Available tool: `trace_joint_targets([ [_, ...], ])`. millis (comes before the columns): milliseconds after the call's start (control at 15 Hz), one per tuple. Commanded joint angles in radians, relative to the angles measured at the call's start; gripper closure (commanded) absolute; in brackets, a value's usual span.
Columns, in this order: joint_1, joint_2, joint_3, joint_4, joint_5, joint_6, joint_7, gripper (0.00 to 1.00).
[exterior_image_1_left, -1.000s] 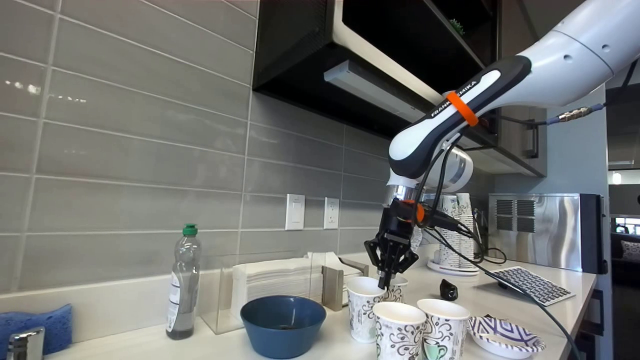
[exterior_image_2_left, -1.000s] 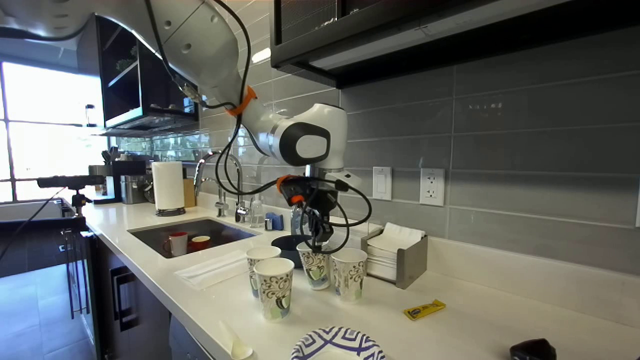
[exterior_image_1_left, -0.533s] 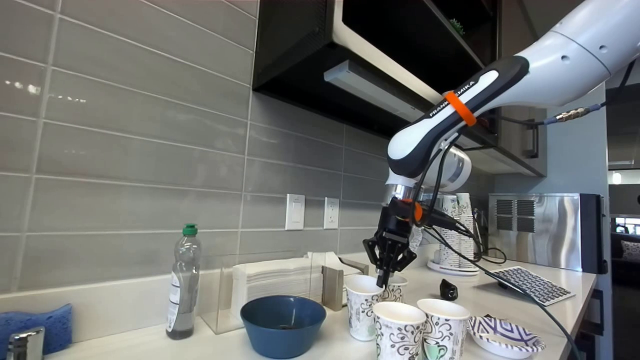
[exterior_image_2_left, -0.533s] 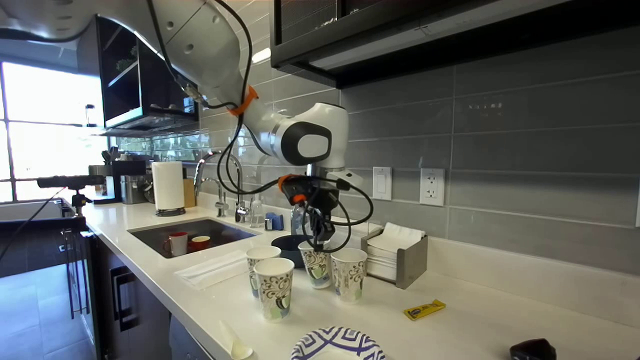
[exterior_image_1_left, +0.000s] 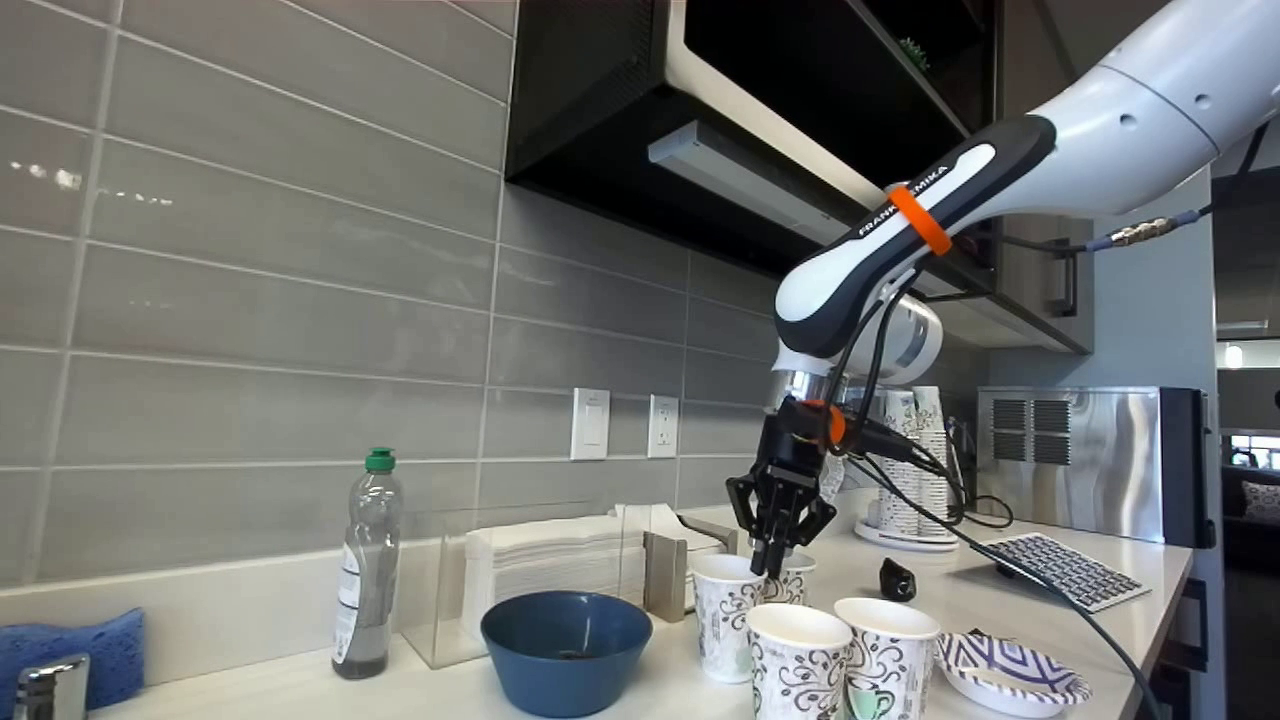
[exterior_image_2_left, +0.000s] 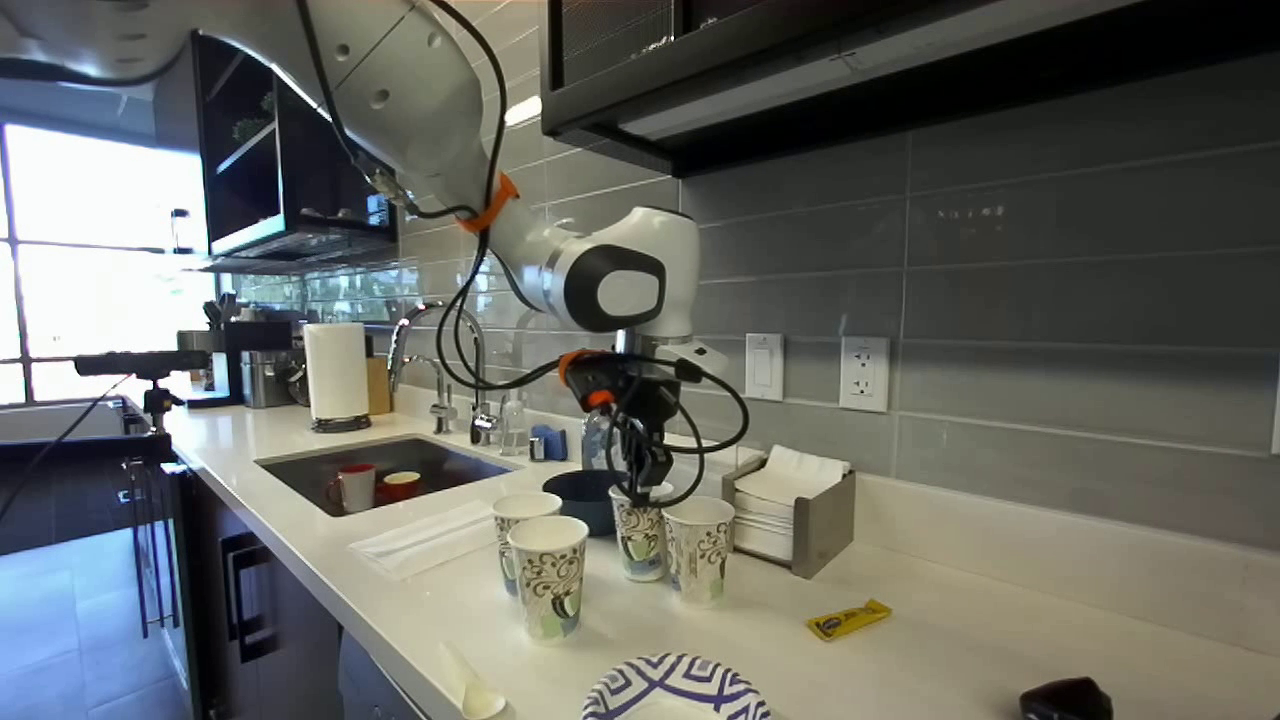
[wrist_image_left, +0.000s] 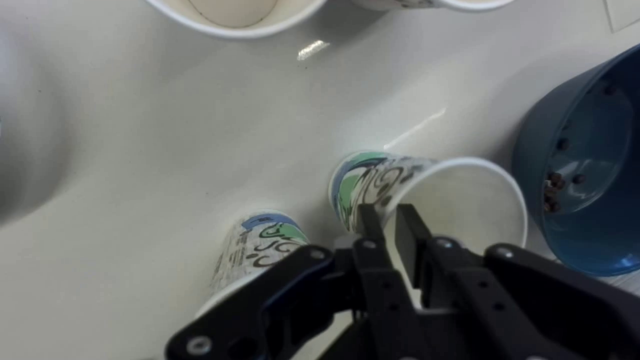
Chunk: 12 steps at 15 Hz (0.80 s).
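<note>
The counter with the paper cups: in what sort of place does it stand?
Probably a kitchen, perhaps an office break room: the sink, the napkin holder and the tall stacks of paper cups suggest it.

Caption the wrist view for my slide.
Claw at the rim of a paper cup, beside a blue bowl holding dark bits.

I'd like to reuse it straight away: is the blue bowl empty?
No, in the wrist view several small brown pieces lie in the bottom of the blue bowl.
</note>
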Motion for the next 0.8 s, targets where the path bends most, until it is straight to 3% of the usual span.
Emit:
trace_joint_targets([
  [0,-0.013,-0.002,0.003,0.008,0.018,-0.004,-0.024,0.52],
  [467,-0.014,-0.015,0.005,-0.006,0.016,-0.003,-0.032,0.03],
  [733,0.0,-0.051,0.009,-0.015,-0.032,-0.029,-0.003,0.0],
])
